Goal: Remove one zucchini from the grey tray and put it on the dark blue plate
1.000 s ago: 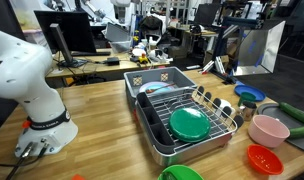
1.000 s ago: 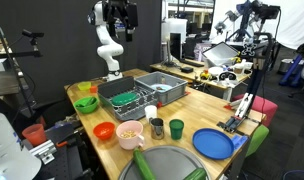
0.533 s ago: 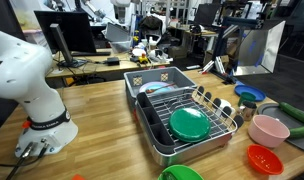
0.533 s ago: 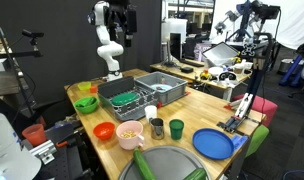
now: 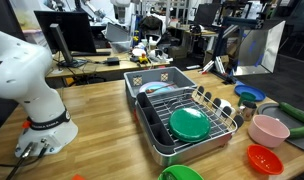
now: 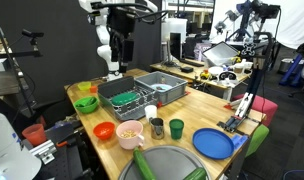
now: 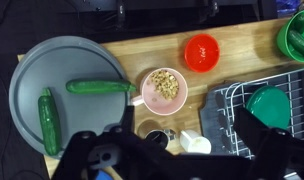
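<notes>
The grey tray [image 7: 32,75] lies at the left of the wrist view with two zucchini on it: one [image 7: 100,87] near the pink bowl, one [image 7: 49,121] at the tray's left edge. In both exterior views the tray [image 6: 172,158] [image 5: 297,142] is partly cut off by the picture's edge, with a zucchini [image 6: 142,165] [image 5: 290,110] on it. The dark blue plate [image 6: 214,143] [image 5: 249,93] is empty; it is mostly out of the wrist view. My gripper [image 7: 197,140] [image 6: 117,48] is open, empty and high above the table.
A pink bowl [image 7: 162,88] of cereal, a red bowl [image 7: 202,52], a dark cup [image 7: 157,133] and a white cup [image 7: 195,144] stand beside the tray. A dark tub with a wire rack [image 5: 187,115] holds a green plate [image 7: 269,105]. A green bowl [image 7: 297,35] is further along.
In an exterior view the arm has swung: a dark link now reaches across the top and the gripper hangs lower. The objects on the table have not moved.
</notes>
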You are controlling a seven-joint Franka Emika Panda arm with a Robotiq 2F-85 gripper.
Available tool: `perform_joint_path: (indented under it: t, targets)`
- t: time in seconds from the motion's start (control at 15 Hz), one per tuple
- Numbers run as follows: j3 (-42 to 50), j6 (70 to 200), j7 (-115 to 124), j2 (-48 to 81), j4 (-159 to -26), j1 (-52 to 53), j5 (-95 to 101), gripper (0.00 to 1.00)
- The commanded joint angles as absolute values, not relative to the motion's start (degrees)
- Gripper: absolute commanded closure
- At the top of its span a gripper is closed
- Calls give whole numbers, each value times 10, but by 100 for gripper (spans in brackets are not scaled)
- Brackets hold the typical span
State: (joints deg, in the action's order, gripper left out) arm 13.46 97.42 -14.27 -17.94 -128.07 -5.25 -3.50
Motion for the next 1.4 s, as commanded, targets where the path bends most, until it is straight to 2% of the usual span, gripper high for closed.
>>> perform_joint_path:
  t: [0.0, 0.73, 1.33]
  targets:
    - [127, 972, -144, -175, -1284, -63, -37, 0]
    - [130, 984, -130, -153, -1280, -66, -47, 0]
    - [160, 1172, -23, -31, -1290, -113, -119, 0]
